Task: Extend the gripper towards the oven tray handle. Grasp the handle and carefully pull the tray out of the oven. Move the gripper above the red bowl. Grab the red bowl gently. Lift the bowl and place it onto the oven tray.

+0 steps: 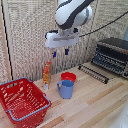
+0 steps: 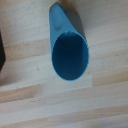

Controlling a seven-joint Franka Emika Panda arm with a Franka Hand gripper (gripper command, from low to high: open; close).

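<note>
gripper [image 1: 60, 52] above the mug [image 1: 65, 89], fingers wide apart, holding nothing.
going across from the exterior view's left: a red basket [image 1: 22, 100] on the table [image 1: 95, 107], an orange bottle [image 1: 47, 74] just left of the mug, the red bowl [image 1: 68, 77] touching the mug's far side, the tray [image 1: 93, 73] lying on the table right of the mug, then the oven [image 1: 112, 56]. the wrist view looks down into the mug's blue hollow.

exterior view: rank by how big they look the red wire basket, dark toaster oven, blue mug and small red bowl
1. Red wire basket, though it sits nearest the camera.
2. Dark toaster oven, partly cut off at the frame edge, so its rank against the basket is unsure.
3. Blue mug.
4. Small red bowl, partly hidden behind the mug.
</note>
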